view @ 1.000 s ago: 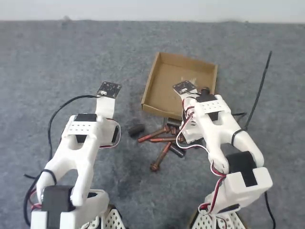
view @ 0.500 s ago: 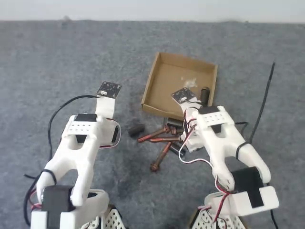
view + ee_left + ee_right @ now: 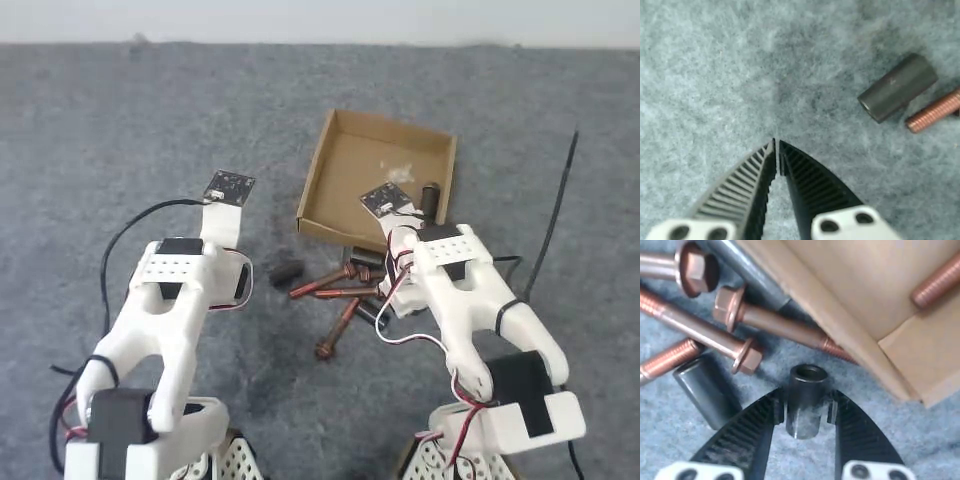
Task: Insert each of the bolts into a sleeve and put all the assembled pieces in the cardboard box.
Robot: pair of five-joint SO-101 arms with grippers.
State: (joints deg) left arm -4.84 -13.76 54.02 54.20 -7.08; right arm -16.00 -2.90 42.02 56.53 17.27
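Since a second ago, my right arm has changed its bend a little, with its tool almost in place, and over the last half second it has hardly shifted. My right tool (image 3: 806, 398) now sits just outside the box's near wall, above the bench (image 3: 150, 120), open around an upright sleeve (image 3: 807, 407): a finger stands on each side of it and its open end faces the camera. With the arm's bend changed, a dark assembled piece (image 3: 430, 196) shows inside the box against its right wall; the right wrist view catches its threaded copper end (image 3: 935, 285).

Loose copper bolts (image 3: 322, 283) lie in a heap between the arms, just in front of the box, unchanged in place. Another sleeve (image 3: 707, 395) lies on its side just beside the one between my open fingers, near a bolt head.

My left arm has stayed where it was. My left tool (image 3: 776, 145) hangs over bare bench with its fingers pressed together at the tips. A lone dark sleeve (image 3: 897, 87) lies near it, next to a bolt's threaded tip (image 3: 932, 117).
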